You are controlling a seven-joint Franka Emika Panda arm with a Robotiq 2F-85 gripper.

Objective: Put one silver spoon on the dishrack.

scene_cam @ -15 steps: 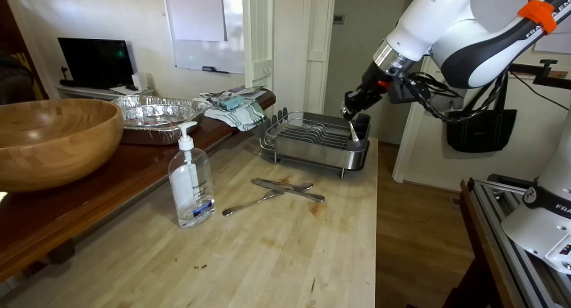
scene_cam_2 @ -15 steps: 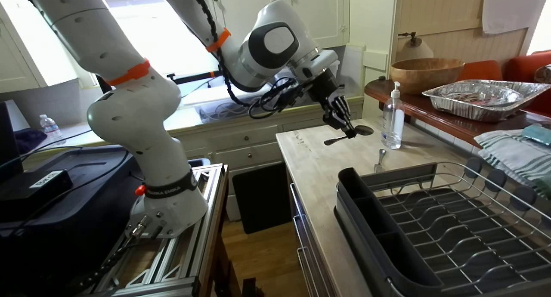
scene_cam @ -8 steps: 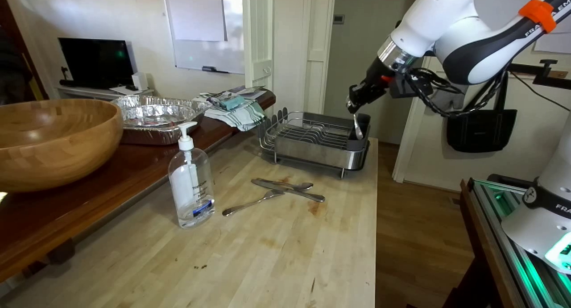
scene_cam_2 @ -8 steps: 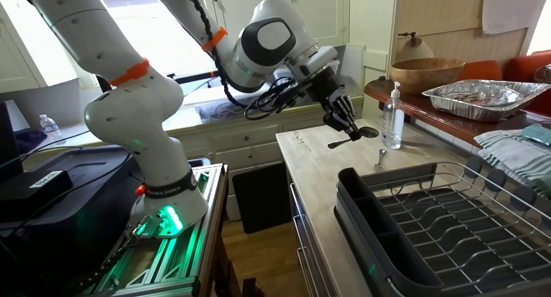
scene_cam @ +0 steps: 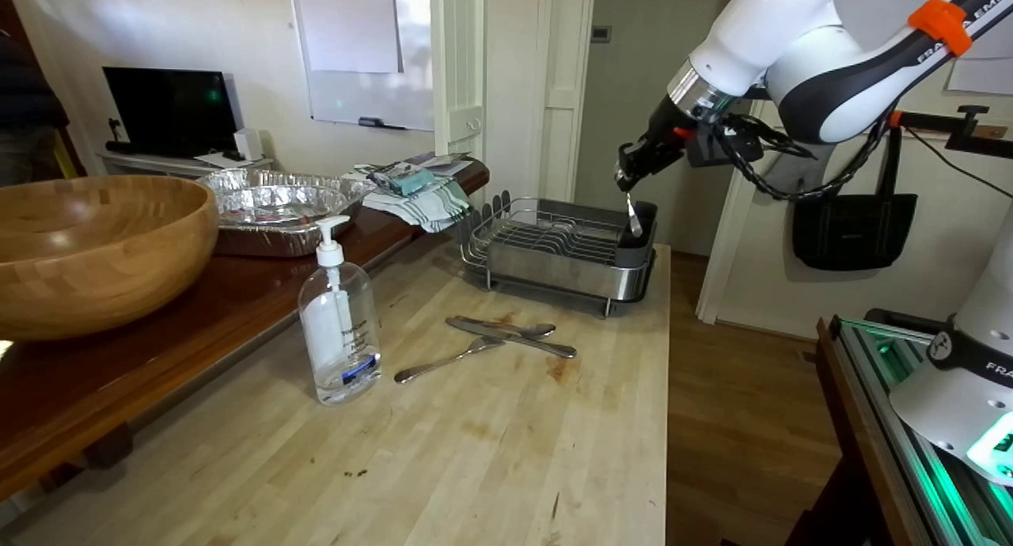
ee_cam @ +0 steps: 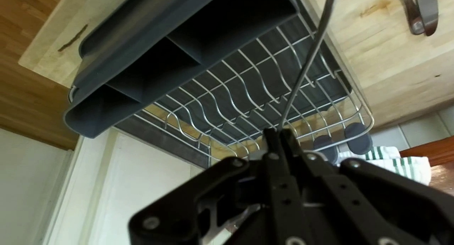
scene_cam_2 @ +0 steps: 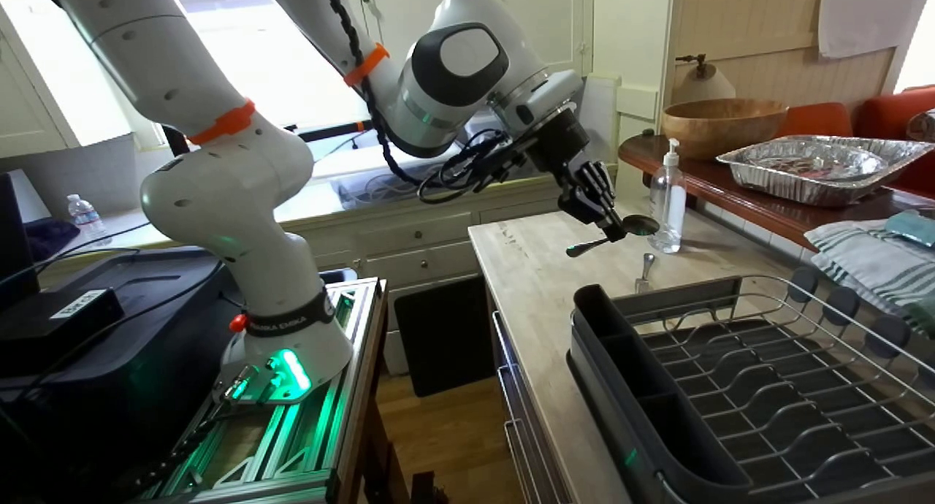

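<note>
Pale wooden countertop (scene_cam: 554, 435) bears the dishrack (scene_cam: 554, 271), both below the gripper (ee_cam: 280, 132), whose nearly meeting jaws pinch a silver spoon (scene_cam_2: 640, 225).

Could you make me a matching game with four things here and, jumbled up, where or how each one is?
Things
1. midair spoon
2. pump bottle
3. wooden bowl
4. black bag

Where or how
A. on the reddish-brown counter
B. hanging by its straps
C. on the pale table
D. gripped in the hand

Pairs: 1-D, 2-C, 3-A, 4-B
</note>
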